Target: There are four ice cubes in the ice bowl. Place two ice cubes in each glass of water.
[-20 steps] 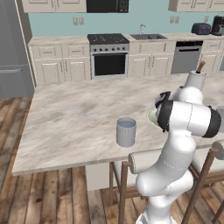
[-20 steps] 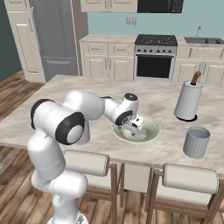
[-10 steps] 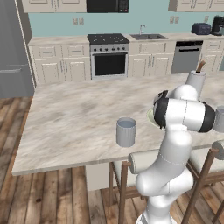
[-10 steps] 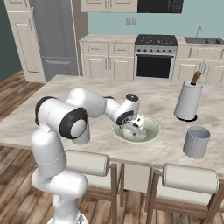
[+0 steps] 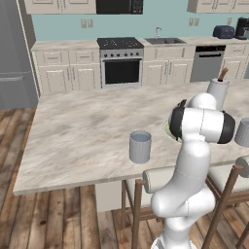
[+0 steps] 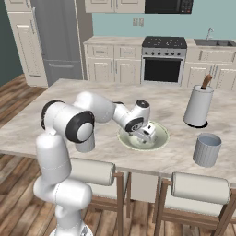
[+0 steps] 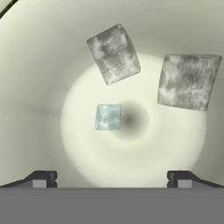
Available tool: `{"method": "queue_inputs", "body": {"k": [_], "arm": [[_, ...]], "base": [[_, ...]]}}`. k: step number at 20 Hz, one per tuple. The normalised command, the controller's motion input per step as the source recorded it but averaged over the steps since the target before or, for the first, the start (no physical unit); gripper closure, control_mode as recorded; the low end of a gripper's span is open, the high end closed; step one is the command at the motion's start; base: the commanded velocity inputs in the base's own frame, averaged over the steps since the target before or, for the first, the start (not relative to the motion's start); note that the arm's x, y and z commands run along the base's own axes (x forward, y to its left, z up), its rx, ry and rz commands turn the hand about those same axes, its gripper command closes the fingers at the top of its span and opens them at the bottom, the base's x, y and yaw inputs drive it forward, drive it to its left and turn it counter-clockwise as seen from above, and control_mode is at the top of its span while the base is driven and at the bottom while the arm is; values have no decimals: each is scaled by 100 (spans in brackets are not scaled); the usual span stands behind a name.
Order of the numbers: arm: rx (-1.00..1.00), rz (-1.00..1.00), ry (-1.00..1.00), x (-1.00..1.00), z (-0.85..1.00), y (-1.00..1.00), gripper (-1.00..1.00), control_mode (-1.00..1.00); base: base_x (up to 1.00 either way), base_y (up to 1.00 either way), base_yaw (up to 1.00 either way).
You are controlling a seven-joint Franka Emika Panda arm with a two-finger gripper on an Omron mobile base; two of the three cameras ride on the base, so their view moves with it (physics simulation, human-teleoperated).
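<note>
The pale ice bowl (image 6: 159,140) sits on the island counter, and my gripper (image 6: 148,137) reaches down into it. In the hand view my gripper (image 7: 112,179) is open, its fingertips (image 7: 41,178) wide apart and nothing between them. Below it on the bowl's floor (image 7: 52,109) lie three ice cubes: two grey ones (image 7: 113,53) (image 7: 188,81) and a smaller bluish one (image 7: 108,117). One glass of water (image 6: 206,149) stands right of the bowl. The other glass (image 5: 140,147) stands to its left, partly behind my arm in the right base view. My arm hides most of the bowl (image 5: 167,130) in the left base view.
A tall white holder (image 6: 198,106) with a brown-handled utensil stands behind the right glass. Stools (image 6: 94,171) line the near edge of the island. The stove and cabinets run along the far wall.
The arm's elbow has shifted slightly to the side while the hand stays low in the bowl. The jaws remain open.
</note>
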Motion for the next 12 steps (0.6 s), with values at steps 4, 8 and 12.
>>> {"method": "queue_inputs", "body": {"k": [4, 8, 12], "arm": [[0, 0, 0, 5, -9, -6, -100, -100], [0, 0, 0, 8, -14, -1, -100, -100], [0, 0, 0, 14, -14, 0, -100, -100]], "base": [[0, 0, 0], [0, 0, 0], [0, 0, 0]]}}
